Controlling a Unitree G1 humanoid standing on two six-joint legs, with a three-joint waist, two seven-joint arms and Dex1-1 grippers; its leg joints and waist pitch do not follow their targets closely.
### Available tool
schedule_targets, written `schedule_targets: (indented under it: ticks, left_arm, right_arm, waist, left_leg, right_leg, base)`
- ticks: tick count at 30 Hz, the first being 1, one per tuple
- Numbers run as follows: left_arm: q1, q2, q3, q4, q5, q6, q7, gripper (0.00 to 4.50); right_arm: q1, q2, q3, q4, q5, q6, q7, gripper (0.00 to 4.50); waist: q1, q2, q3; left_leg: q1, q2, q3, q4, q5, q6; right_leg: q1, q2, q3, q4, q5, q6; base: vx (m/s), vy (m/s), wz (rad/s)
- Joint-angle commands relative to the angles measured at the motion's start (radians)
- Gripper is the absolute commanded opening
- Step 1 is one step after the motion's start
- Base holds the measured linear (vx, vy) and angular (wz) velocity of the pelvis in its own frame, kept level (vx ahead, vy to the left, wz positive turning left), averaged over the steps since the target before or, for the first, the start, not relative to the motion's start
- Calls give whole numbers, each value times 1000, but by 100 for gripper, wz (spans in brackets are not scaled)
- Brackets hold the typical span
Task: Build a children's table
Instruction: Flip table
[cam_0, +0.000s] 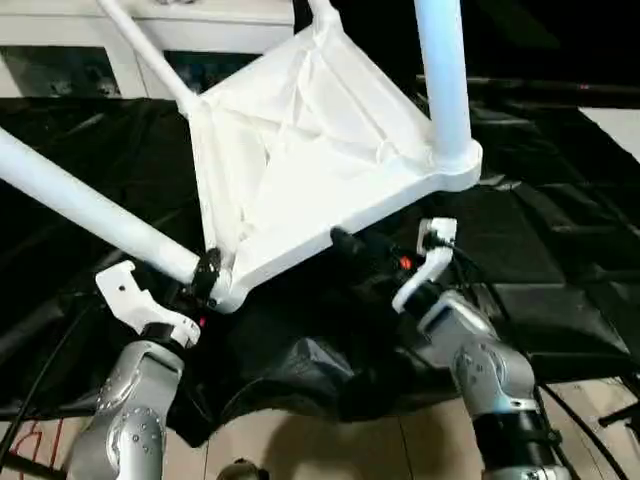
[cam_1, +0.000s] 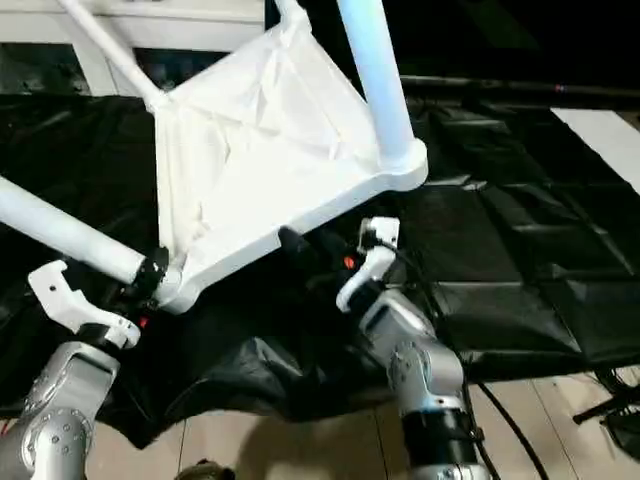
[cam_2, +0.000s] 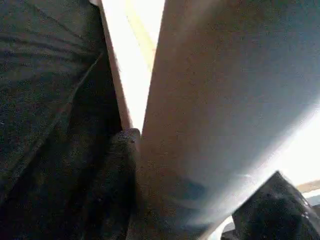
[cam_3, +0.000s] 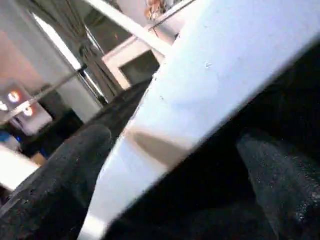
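The children's table is tilted, its ribbed white tabletop (cam_0: 300, 150) showing its underside. Legs stick out of the corner sockets: one long leg (cam_0: 90, 210) runs to the left, one (cam_0: 445, 70) rises at the right, and a thinner-looking one (cam_0: 145, 50) points to the back. My left gripper (cam_0: 207, 275) is shut on the left leg (cam_2: 225, 100) just beside its socket, with a black finger (cam_2: 120, 170) on either side. My right gripper (cam_0: 350, 247) stands open at the tabletop's near edge (cam_3: 200, 90), which passes between its fingers (cam_3: 65, 170).
Black cloth (cam_0: 560, 250) covers the work surface and hangs over its front edge. A white cabinet (cam_0: 60, 50) stands at the back left. Tiled floor (cam_0: 350, 445) shows below, with cables (cam_0: 30, 400) beside my left arm.
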Motion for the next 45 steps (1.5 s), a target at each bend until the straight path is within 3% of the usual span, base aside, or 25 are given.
schedule_targets:
  ticks: [1, 12, 16, 21, 23, 24, 27, 28, 29, 38, 43, 45]
  left_arm:
    - [-18, -29, -29, -23, -54, 16, -14, 224]
    - [-4, -3, -101, -26, -15, 37, -64, 224]
    - [0, -4, -108, -28, -13, 38, -64, 224]
    - [-6, 1, -110, -20, -10, 37, -67, 224]
    - [-8, 1, -110, -18, -7, 37, -68, 224]
    - [-10, 2, -109, -18, -7, 38, -68, 224]
    - [-16, 5, -109, -11, -6, 37, -69, 224]
    - [-19, 5, -109, -8, -5, 36, -70, 224]
    - [-19, 5, -109, -8, -5, 36, -70, 224]
    - [-40, 14, -113, 13, -7, 43, -87, 224]
    - [-47, 22, -93, 21, 5, 7, -84, 224]
    - [-53, 32, -68, 37, 16, -3, -61, 280]
  right_arm:
    - [-29, 6, -15, 25, 16, 0, -2, 450]
    - [-232, 59, -111, 332, 31, -48, -88, 450]
    - [-283, 74, -138, 412, 27, -75, -110, 412]
    - [-329, 87, -174, 476, 55, -97, -107, 368]
    - [-337, 88, -180, 488, 52, -102, -103, 352]
    - [-342, 90, -185, 494, 53, -104, -102, 341]
    - [-357, 89, -198, 511, 53, -118, -99, 318]
    - [-360, 87, -200, 513, 53, -122, -100, 314]
    - [-360, 87, -200, 513, 53, -122, -100, 309]
    - [-391, 74, -232, 536, 53, -146, -98, 232]
    - [-397, 57, -247, 513, 53, -154, -115, 218]
    - [-400, 42, -255, 500, 47, -163, -124, 217]
  waist:
    - [-3, 4, -54]
    - [-1, 8, -59]
    - [-5, 9, -59]
    - [-5, 7, -61]
    - [-6, 7, -60]
    - [-6, 15, -59]
    - [-7, 11, -58]
    - [-6, 22, -59]
    - [-8, 15, -59]
    - [-7, 21, -59]
    - [-4, 17, -61]
    - [-3, 19, -64]
  left_leg:
    - [37, 62, -25, -77, -102, -10]
    - [39, 60, -21, -75, -75, -26]
    - [40, 62, -21, -76, -89, -33]
    - [37, 59, -19, -71, -68, -9]
    - [37, 60, -19, -71, -71, -6]
    - [37, 60, -19, -72, -80, -9]
    - [37, 61, -19, -74, -103, -19]
    - [39, 61, -20, -74, -106, -24]
    - [38, 62, -19, -74, -108, -25]
    - [39, 61, -20, -76, -133, -38]
    - [36, 59, -18, -71, -94, -17]
    - [35, 58, -19, -68, -69, -10]
  right_leg:
    - [12, -79, 37, -59, 224, -158]
    - [12, -78, 34, -53, 259, -157]
    - [11, -79, 34, -53, 234, -163]
    - [12, -79, 35, -50, 264, -168]
    - [12, -79, 35, -50, 257, -171]
    - [9, -79, 35, -50, 245, -172]
    - [10, -79, 35, -53, 218, -178]
    - [8, -79, 35, -51, 216, -177]
    - [9, -77, 36, -53, 220, -177]
    - [7, -77, 36, -52, 200, -184]
    - [9, -78, 35, -49, 247, -187]
    - [9, -75, 34, -46, 272, -184]
  base:
    - [0, 0, 0]
    - [0, 0, 0]
    - [0, 0, 0]
    - [0, 0, 0]
    - [0, 0, 0]
    - [0, 0, 0]
    - [0, 0, 0]
    - [0, 0, 0]
    - [0, 0, 0]
    - [0, 0, 0]
    - [0, 0, 0]
    - [0, 0, 0]
